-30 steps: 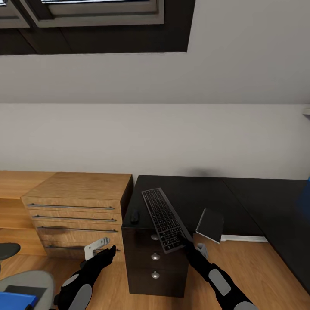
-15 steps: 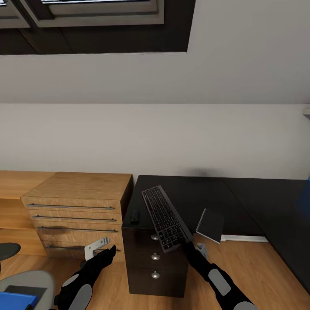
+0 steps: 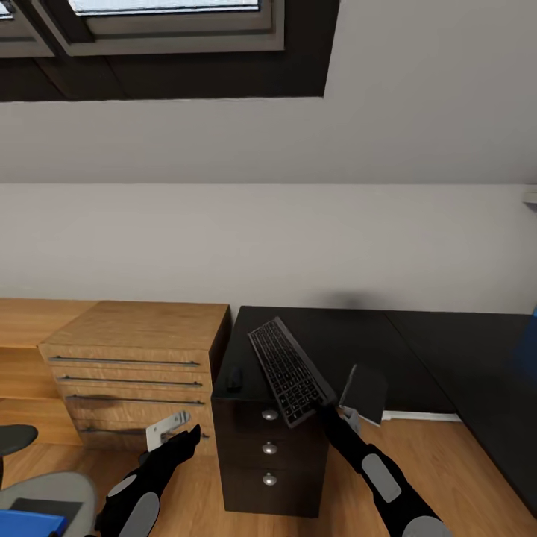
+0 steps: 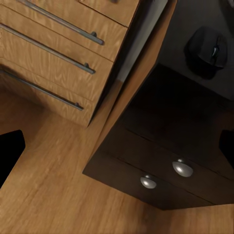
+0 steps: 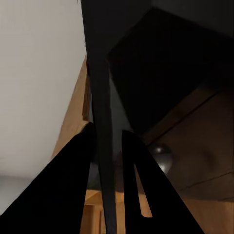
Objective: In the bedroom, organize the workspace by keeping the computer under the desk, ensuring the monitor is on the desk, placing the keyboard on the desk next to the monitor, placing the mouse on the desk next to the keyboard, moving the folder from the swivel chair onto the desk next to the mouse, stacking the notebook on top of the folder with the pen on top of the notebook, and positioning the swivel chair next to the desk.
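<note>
While the right gripper (image 3: 322, 406) is clamping the tilted keyboard (image 3: 289, 370) at centre frame | mouse (image 3: 234, 378) is resting on bench (image 3: 418, 343) | left gripper (image 3: 170, 430): state indeterminate.

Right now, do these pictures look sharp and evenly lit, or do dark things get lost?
Head view: sharp, evenly lit, with the black keyboard legible on the black desk. Left wrist view: the black mouse nearly melts into the desktop. Right wrist view: the right gripper fingers are featureless black silhouettes.
</note>
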Available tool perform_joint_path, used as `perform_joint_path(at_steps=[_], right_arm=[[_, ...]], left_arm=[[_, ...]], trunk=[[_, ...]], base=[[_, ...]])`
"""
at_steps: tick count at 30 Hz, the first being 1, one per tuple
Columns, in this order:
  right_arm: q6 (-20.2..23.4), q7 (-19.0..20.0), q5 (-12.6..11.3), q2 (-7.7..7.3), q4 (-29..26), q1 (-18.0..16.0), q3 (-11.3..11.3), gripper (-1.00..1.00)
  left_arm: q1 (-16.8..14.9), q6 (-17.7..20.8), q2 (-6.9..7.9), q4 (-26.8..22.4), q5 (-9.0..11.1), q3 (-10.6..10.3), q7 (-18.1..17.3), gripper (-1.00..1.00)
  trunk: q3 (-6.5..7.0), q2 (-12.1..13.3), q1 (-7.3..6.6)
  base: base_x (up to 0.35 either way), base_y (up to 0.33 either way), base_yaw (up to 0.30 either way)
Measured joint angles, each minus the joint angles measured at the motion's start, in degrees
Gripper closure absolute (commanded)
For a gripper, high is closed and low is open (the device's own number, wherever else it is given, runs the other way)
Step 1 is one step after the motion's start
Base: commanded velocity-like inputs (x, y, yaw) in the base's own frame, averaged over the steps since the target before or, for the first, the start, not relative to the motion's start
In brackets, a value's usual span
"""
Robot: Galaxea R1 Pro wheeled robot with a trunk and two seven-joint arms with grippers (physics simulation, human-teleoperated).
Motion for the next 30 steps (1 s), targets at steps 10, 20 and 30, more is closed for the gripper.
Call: perform_joint_path(at_steps=[10,20,30], right_arm=[[0.6,-0.4,-0.4,1.44,-15.6,4.8,-0.2,1.00],[2.5,-11.6,-13.9,3.16,-35.2,14.4,-0.2,1.00],[6.3,-12.7,-27.1,0.97,-36.7,15.5,-0.1,1.00]], left_arm=[[0.0,0.0,0.00,0.0,0.1,0.0,0.0,-1.00],[0.0,0.0,0.00,0.0,0.1,-0.1,0.0,-1.00],[0.0,0.0,0.00,0.0,0.1,-0.1,0.0,-1.00]], trunk=[[1.80,4.0,-2.16],[3.59,8.0,-4.36],[5.39,12.0,-6.55]], base=[[-0.247,-0.055,0.000],[-0.332,-0.122,0.000],[-0.332,-0.136,0.000]])
